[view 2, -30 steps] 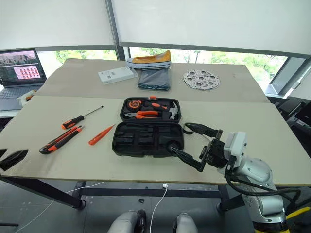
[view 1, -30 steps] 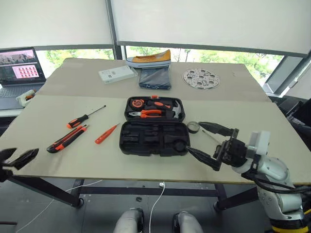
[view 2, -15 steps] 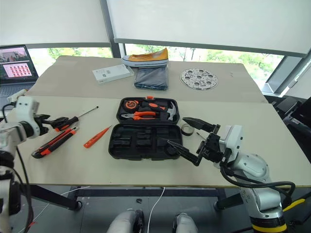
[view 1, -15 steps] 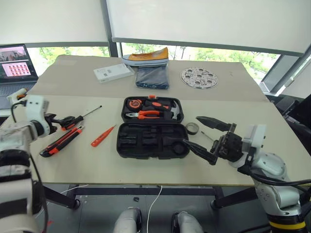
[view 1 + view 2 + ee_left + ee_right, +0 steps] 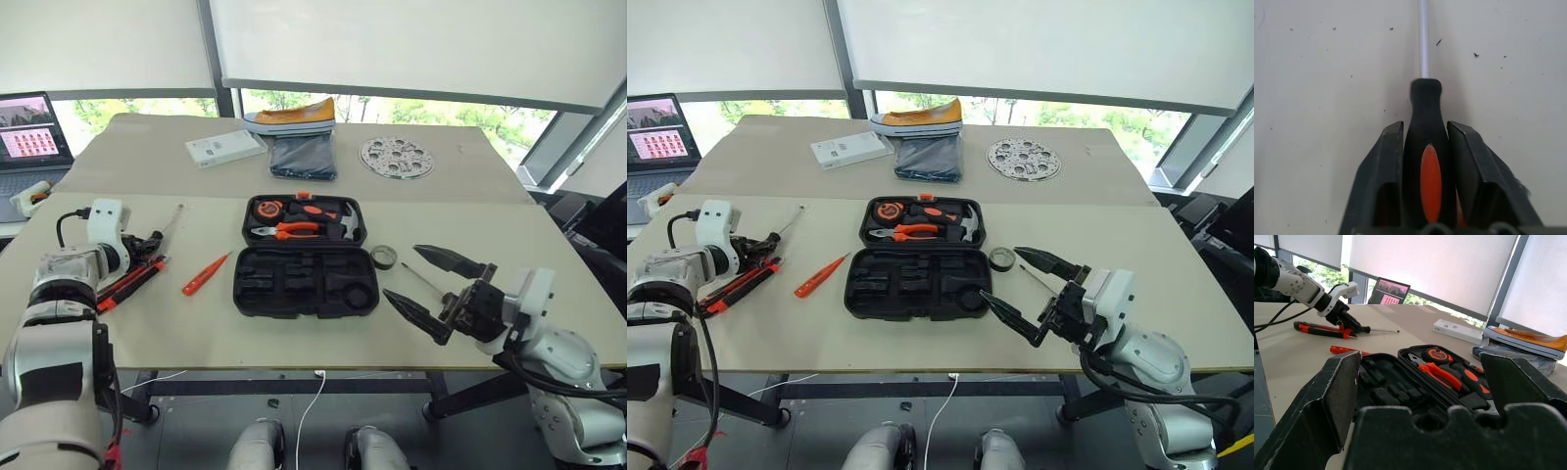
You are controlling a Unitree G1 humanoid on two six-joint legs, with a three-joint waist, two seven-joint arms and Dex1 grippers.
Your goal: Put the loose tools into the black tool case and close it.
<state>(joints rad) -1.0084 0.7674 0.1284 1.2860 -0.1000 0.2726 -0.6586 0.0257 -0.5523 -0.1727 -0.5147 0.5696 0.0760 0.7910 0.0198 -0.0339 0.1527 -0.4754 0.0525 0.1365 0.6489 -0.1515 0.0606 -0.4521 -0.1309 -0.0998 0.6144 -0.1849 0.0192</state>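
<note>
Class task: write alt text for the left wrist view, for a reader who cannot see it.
Two black fingers of the left gripper close around the black-and-orange handle of a screwdriver, one on each side. Its thin metal shaft runs straight ahead, away from the camera, over a pale, lightly speckled table.

Setting: office-like lab | Evidence: broad bench [image 5: 294,328] standing before blinded windows [image 5: 411,44]; laptop [image 5: 29,132] glowing off the bench's far left corner
</note>
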